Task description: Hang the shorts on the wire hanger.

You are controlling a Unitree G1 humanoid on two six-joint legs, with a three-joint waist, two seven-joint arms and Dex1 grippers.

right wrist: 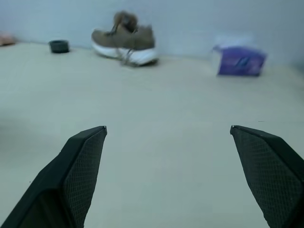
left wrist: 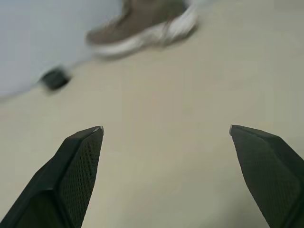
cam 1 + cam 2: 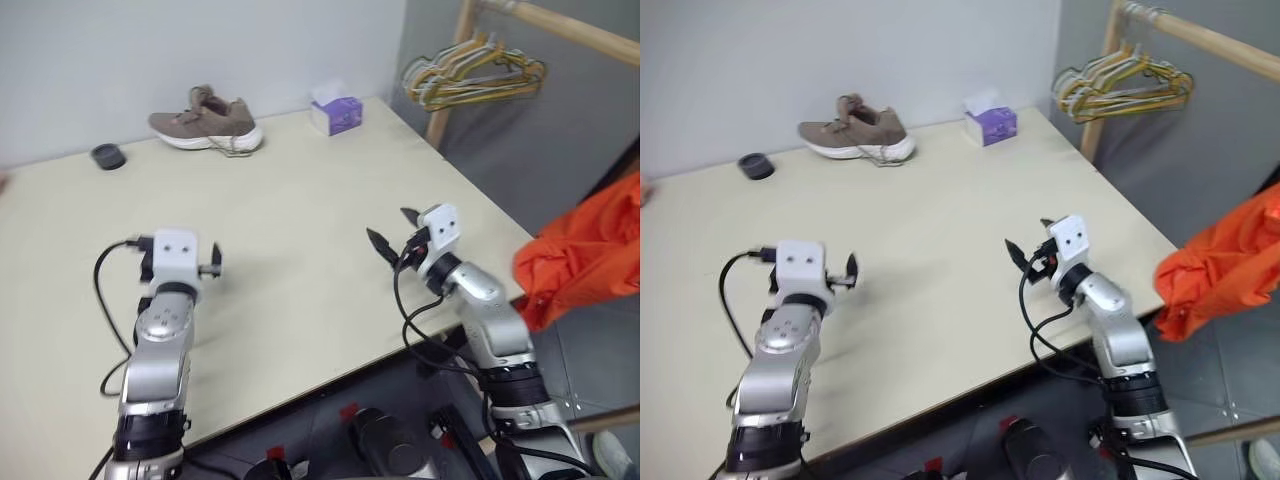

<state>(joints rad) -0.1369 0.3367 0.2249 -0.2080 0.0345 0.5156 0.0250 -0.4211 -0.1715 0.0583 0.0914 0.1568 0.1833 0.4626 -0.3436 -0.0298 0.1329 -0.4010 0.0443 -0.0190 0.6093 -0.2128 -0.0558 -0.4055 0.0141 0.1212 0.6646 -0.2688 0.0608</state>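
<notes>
The table [image 3: 300,230] lies bare mid-span — shorts [image 3: 585,255] hang beyond its right edge. Left gripper [image 2: 166,130] and right gripper [image 1: 168,128] reach level over it, jaws wide, empty.

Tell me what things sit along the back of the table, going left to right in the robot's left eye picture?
Small dark round cap → brown-grey lace-up shoe with a white sole → purple tissue box → then, past the table's corner, the bunch of yellow, green and pale wire hangers on the wooden rail.
</notes>
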